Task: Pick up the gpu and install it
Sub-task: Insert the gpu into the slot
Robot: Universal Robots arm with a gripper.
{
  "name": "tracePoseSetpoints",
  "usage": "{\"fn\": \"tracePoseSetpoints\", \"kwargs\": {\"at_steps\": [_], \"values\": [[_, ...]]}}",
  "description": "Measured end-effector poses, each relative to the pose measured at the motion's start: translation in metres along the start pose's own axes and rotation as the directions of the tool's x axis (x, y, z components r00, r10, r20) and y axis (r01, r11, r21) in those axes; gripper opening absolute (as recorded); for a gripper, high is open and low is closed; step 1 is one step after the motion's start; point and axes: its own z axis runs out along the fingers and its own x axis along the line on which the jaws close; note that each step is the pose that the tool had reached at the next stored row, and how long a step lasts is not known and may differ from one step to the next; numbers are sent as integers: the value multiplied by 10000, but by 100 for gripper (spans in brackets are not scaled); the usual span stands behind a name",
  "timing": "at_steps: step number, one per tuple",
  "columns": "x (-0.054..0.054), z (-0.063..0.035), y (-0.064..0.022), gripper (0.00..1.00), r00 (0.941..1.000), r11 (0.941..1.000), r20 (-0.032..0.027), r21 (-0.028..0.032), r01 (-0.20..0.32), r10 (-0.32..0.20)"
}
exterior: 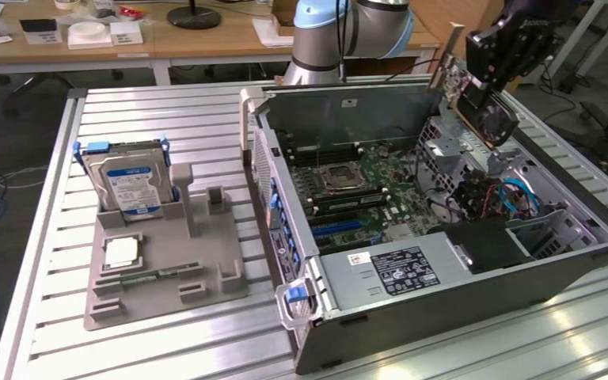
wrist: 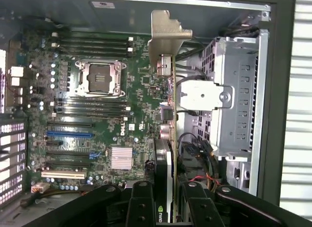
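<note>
We saw the gripper (exterior: 491, 75) closed on the gpu (exterior: 486, 111), holding it on edge above the open computer case (exterior: 442, 317), near the case's far wall, with its metal bracket (wrist: 165, 36) over the case's motherboard (wrist: 97, 114).

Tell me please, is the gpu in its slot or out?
Out: the gripper holds the gpu in the air above the open case.
</note>
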Motion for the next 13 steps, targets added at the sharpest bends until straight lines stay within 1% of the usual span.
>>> {"fn": "tracePoseSetpoints", "kwargs": {"at_steps": [3, 6, 10, 13], "values": [[0, 4, 0, 27, 9989, 9989, -22, -7, 477, -477], [0, 8, 0, 27, 9947, 9947, -47, -17, 1025, -1025], [0, 12, 0, 27, 9856, 9856, -77, -30, 1688, -1689], [0, 16, -1, 27, 9749, 9749, -101, -44, 2226, -2226]]}}
